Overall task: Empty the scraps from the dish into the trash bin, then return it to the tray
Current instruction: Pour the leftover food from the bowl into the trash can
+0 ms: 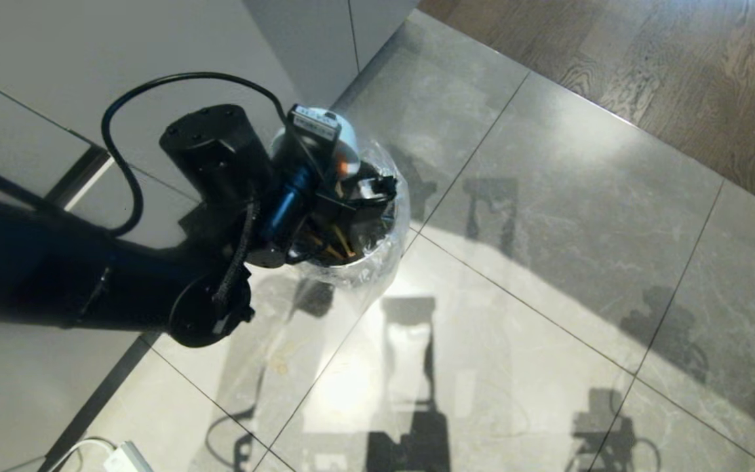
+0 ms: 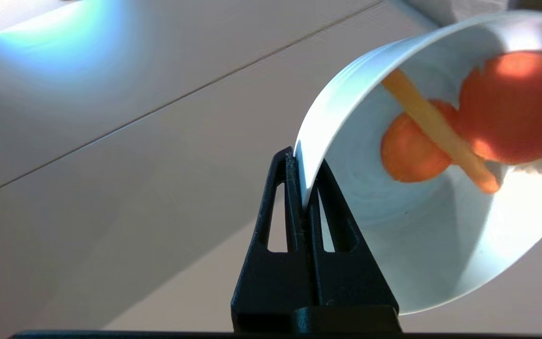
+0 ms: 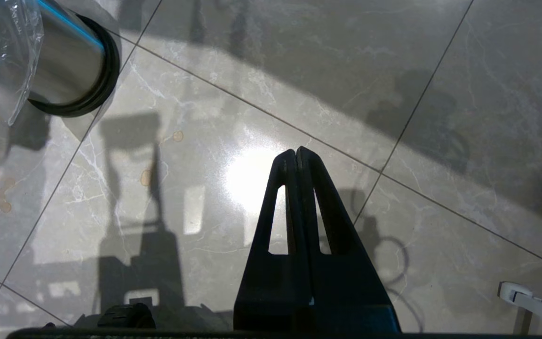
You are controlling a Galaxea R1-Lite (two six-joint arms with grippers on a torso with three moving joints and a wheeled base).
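- The left gripper (image 2: 305, 188) is clamped on the rim of the dish (image 2: 421, 235), one finger inside and one outside.
- In the head view, left of centre in the upper half, the dish (image 1: 341, 131) is tipped over the trash bin (image 1: 377, 255), largely hidden by the wrist.
- The scraps (image 2: 464, 127), orange slices and a yellow strip, cling to the dish's inner wall at the right of the left wrist view; strips already lie in the bin.
- Risk: the thin pinch on a smooth rim could slip under a shake, dropping the dish into the bin.
- Risk: stuck pieces could stay in the dish or fall onto the tiled floor (image 1: 548, 262) beside the bin.
- The right gripper (image 3: 297, 155) hangs with fingers together, over floor.
- The tray is not in view.
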